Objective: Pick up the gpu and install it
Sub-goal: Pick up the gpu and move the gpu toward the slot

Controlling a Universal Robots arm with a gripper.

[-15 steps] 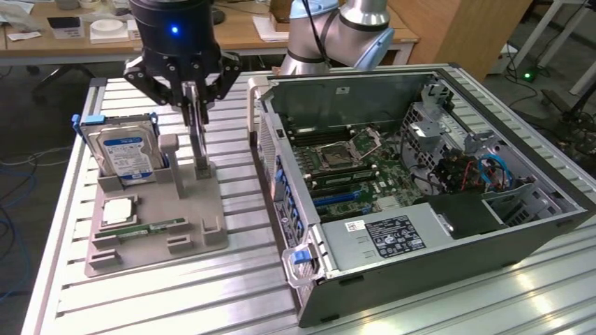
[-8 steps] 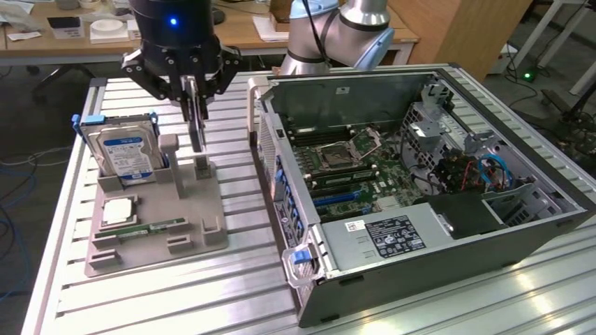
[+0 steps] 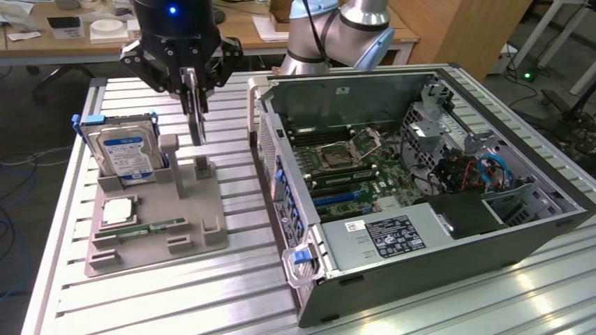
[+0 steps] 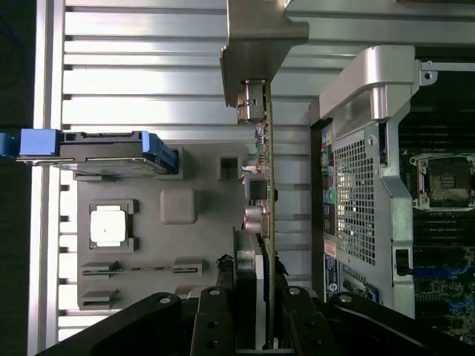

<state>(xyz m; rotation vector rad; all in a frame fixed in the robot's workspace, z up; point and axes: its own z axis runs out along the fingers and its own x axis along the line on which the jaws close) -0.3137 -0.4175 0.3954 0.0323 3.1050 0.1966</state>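
The gpu (image 3: 197, 112) is a thin dark card seen edge-on, hanging upright from my gripper (image 3: 192, 89), which is shut on its upper edge. Its lower end sits just above the upright post of the grey holder (image 3: 186, 209); I cannot tell whether they touch. In the wrist view the gpu (image 4: 264, 178) runs as a narrow strip out from between my fingers (image 4: 249, 274), its silvery metal bracket (image 4: 260, 37) at the far end. The open computer case (image 3: 419, 181) lies at the exterior view's right, motherboard (image 3: 354, 164) exposed.
The grey holder also carries a hard drive (image 3: 125, 150) with a blue-white label, a square processor (image 3: 118, 211) and a green memory stick (image 3: 149, 228). The case's raised side wall (image 3: 270, 160) stands between holder and motherboard. The table (image 3: 186, 293) is slatted aluminium.
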